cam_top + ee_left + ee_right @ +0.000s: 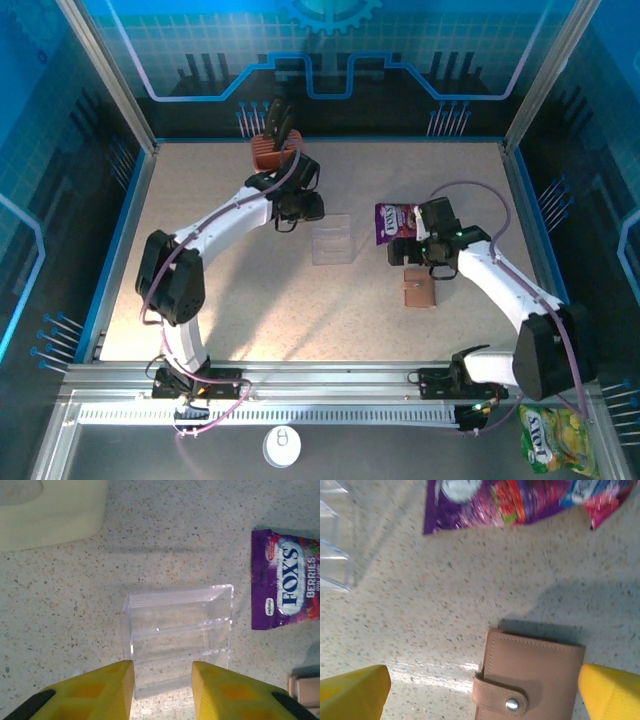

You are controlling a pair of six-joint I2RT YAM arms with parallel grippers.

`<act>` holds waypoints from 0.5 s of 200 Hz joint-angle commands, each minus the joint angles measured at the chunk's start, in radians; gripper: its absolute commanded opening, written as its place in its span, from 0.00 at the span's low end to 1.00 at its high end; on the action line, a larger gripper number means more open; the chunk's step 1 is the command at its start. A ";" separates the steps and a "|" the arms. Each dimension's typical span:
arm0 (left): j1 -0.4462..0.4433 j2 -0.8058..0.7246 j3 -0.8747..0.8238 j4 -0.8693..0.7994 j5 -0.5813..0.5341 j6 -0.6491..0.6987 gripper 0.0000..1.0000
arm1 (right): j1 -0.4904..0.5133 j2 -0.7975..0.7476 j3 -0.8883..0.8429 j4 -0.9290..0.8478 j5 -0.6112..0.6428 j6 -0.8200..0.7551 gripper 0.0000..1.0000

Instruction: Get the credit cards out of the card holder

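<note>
From where I stand, the card holder (537, 672) lies flat and closed, its strap snapped, on the right half of the table (230, 320), well clear of the right rim. The right gripper (484, 680) hangs over it with jaws spread wide, gripping nothing. The holder's right edge sits near one finger, with bare tabletop on its left side. A purple snack packet (393, 222) lies just behind the holder, apart from it. The clear plastic box (177, 630) stands mid-table, between the packet and the left gripper (162, 680), whose jaws are partly parted and empty at the box's edge. Broad open surface runs along the left and front edges. A brown stand (272, 152) sits against the back edge.
</note>
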 commanded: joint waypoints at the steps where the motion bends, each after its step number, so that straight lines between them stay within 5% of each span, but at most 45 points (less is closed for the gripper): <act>1: 0.001 -0.072 -0.059 0.064 0.043 0.007 0.36 | -0.013 0.029 0.006 -0.089 0.057 0.053 1.00; 100: 0.007 -0.184 -0.237 0.126 0.004 -0.020 0.40 | -0.021 0.215 0.006 -0.068 0.038 0.032 0.95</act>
